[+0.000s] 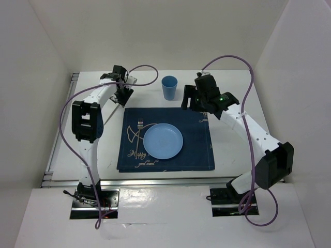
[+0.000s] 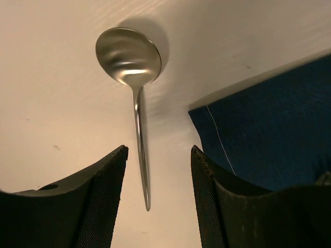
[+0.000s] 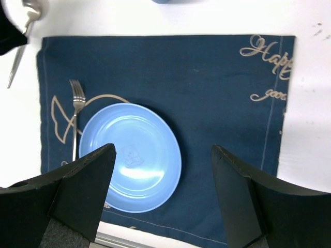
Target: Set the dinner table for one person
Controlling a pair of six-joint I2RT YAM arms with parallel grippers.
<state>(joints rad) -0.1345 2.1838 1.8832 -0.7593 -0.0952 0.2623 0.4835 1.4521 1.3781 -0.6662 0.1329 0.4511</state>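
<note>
The dinner table is a white top with a metal rail. A dark blue placemat lies at its middle and carries a light blue plate with a fork to its left. A blue cup stands behind the mat. A metal spoon lies on the bare table by the mat's far left corner. My left gripper is open and empty, with its jaws on either side of the spoon's handle end, just above it. My right gripper is open and empty, high above the mat's far right part.
White walls enclose the table on three sides. The metal rail runs along the near edge, just beyond the arm bases. Purple cables loop over both arms. The fork and spoon also show in the right wrist view.
</note>
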